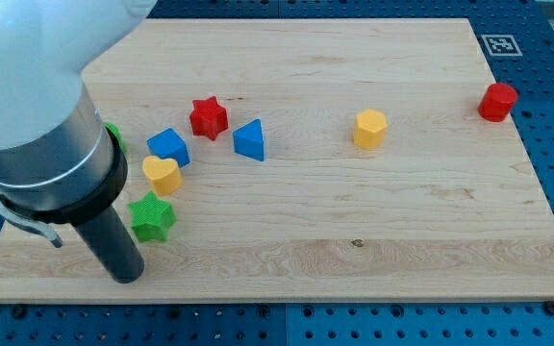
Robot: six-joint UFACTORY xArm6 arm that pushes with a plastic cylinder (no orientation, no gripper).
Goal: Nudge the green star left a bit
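The green star [152, 217] lies on the wooden board [354, 231] near the view's lower left. My tip [126, 278] is just to the star's lower left, close to the board's bottom edge, a small gap from the star. The arm's body [37, 106] fills the view's upper left and hides part of the board there.
A yellow heart [162, 174] sits just above the star, a blue block [168, 146] above that. A red star [209, 117] and a blue triangle [250, 140] lie to the right. A yellow hexagon [370, 128] is mid-board, a red cylinder [497, 101] far right. A green block [114, 135] peeks from behind the arm.
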